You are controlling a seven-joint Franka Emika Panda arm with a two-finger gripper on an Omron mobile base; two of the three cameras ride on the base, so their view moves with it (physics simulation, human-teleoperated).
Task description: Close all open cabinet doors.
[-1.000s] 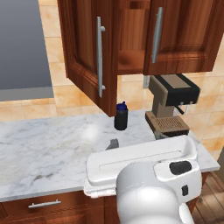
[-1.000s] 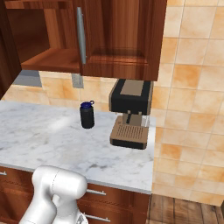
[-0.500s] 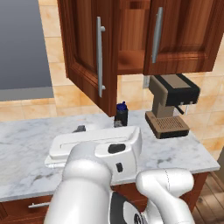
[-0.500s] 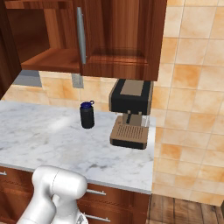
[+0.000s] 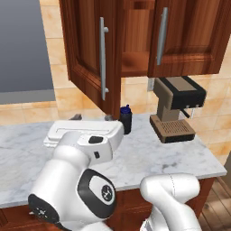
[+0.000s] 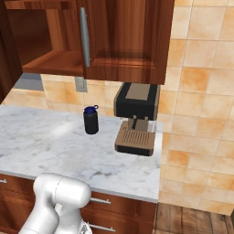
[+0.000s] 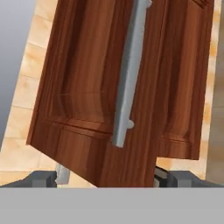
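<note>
The end effector [image 7: 107, 177] sits low in the hand view, its two dark fingertips [image 7: 43, 178] set far apart, a wide gap with nothing between them. Straight ahead and above it hangs the open cabinet door [image 7: 83, 87], glossy reddish-brown wood with a raised rectangular panel, swung out toward the hand. One long brushed-silver bar handle [image 7: 129, 74] runs down its face, a round bar on small posts. Just behind that door, off to the far side, a second door [image 7: 186, 78] of the same wood lies flat and shut.

In the left base view the count is two doors: the open one [image 5: 88, 54] angled out from the cabinet, the shut one [image 5: 189, 36] to its right, each with a single vertical bar. Between them the cabinet's bare wooden shelf [image 5: 135, 61] shows.

The arm folds up from below, white shell with dark joints, its flat white hand link [image 5: 83, 131] lying level just above the counter [image 5: 27, 162], which is white-grey veined marble. Beyond the hand stands one small dark cup [image 5: 126, 119] with a blue lid. Further right sits one coffee machine [image 5: 173, 106], boxy, brown and black, with a ribbed drip tray.
</note>
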